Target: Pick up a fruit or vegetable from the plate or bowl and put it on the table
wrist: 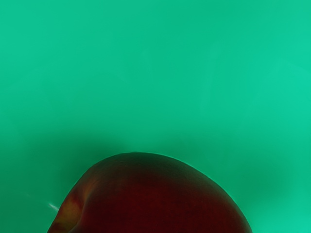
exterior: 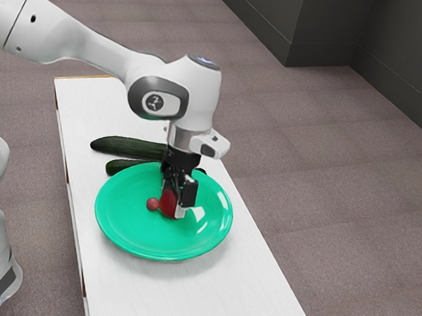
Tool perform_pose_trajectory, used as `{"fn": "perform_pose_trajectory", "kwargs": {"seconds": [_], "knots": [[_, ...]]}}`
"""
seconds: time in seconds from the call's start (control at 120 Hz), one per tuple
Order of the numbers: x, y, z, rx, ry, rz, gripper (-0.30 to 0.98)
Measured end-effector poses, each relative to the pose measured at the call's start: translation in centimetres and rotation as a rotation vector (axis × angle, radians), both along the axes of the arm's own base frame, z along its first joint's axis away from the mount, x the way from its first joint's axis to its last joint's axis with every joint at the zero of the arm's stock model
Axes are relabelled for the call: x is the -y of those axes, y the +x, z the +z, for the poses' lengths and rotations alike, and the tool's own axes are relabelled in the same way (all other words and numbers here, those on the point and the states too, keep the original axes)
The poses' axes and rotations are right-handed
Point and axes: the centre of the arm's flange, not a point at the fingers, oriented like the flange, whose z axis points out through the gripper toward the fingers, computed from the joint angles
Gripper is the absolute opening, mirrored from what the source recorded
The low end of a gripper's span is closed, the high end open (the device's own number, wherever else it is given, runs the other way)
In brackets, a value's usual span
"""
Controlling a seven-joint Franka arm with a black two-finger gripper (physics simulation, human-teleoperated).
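Over the green plate (exterior: pixel 132 229), my gripper (exterior: pixel 177 198) is lowered at a dark red, rounded fruit (exterior: pixel 168 204), partly hiding it. Whether it grips the fruit cannot be told. The wrist view has the fruit (wrist: pixel 155 199) large at the lower edge, dark red with a yellowish patch by a crease, against the green plate surface (wrist: pixel 155 73). A small reddish round item (exterior: pixel 153 204) lies on the plate beside the fruit, on its side toward the exterior view's left.
Two dark green cucumbers, a longer one (exterior: pixel 124 145) and another (exterior: pixel 126 165), lie on the white table (exterior: pixel 172 296) behind the plate, partly hidden by the hand and plate. The table's long edge runs close to the plate on the exterior view's right.
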Motion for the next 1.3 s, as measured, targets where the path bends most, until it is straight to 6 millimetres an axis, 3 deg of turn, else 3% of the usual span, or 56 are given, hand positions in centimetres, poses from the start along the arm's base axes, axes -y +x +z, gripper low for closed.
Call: {"fn": "perform_pose_trajectory", "kwargs": {"seconds": [0.883,1.058,1.3], "knots": [[0.5,-0.4,-1.0,-0.021,-0.015,0.009,0.69],[0.5,-0.5,-1.2,-0.026,-0.021,0.023,0.41],[0.5,-0.4,-0.8,-0.016,-0.021,0.034,0.37]]}}
